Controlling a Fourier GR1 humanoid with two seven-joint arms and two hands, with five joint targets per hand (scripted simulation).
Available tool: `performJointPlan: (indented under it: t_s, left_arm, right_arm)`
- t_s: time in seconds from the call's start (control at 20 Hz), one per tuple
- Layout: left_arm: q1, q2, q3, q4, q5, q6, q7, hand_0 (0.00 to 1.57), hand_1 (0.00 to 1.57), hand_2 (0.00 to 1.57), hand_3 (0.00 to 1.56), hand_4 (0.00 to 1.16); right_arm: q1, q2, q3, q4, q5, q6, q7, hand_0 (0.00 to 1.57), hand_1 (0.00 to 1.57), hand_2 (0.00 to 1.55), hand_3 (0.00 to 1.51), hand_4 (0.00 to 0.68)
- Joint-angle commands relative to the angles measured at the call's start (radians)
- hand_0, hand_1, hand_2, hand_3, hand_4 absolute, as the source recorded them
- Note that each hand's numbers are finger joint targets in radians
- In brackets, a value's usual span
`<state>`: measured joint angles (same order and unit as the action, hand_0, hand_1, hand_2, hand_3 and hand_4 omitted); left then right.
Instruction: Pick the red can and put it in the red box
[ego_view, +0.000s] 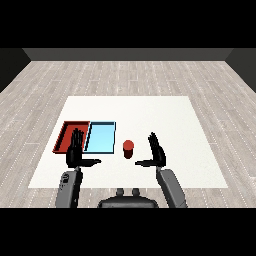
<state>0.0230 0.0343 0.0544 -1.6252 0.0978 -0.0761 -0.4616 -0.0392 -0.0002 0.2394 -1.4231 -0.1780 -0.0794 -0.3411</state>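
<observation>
The red can (128, 149) stands upright on the white table (165, 120), just right of the light blue tray (100, 136). The red tray (66, 131) lies at the far left, beside the blue one. My right hand (157, 151) is open to the right of the can, fingers straight up and thumb pointing left toward it, with a gap between them. My left hand (76, 150) is open too, held over the near edge of the red tray, thumb pointing right. It hides part of that tray's front.
The two trays lie side by side on the left half of the table. Bare white tabletop stretches to the right and behind the can. Wooden floor surrounds the table.
</observation>
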Motion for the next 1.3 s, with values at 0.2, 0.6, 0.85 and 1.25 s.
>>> performJointPlan:
  t_s: [0.2, 0.6, 0.85, 1.25]
  left_arm:
    - [-0.051, 0.03, 0.03, -0.006, 0.035, -0.008, 0.085, 0.0, 0.0, 0.0, 0.0, 0.0]
    - [0.057, -0.033, -0.079, -0.035, -0.003, 0.035, -0.014, 0.0, 0.0, 0.0, 0.0, 0.0]
    - [0.014, 0.003, 0.001, 0.072, -0.006, -0.023, -0.097, 0.0, 0.0, 0.0, 0.0, 0.0]
    - [0.012, 0.022, 0.019, -0.084, 0.071, -0.037, 0.058, 0.0, 0.0, 0.0, 0.0, 0.0]
  right_arm:
    - [-0.02, 0.0, 0.127, 0.052, -0.085, -0.104, -0.029, 0.0, 0.0, 0.0, 0.0, 0.0]
    - [-0.076, 0.0, 0.177, 0.163, -0.166, -0.146, -0.11, 0.0, 0.0, 0.0, 0.0, 0.0]
    - [-0.17, 0.0, 0.137, 0.245, -0.236, -0.108, -0.127, 0.0, 0.0, 0.0, 0.0, 0.0]
    - [-0.239, 0.0, 0.266, 0.448, -0.359, -0.138, -0.274, 0.0, 0.0, 0.0, 0.0, 0.0]
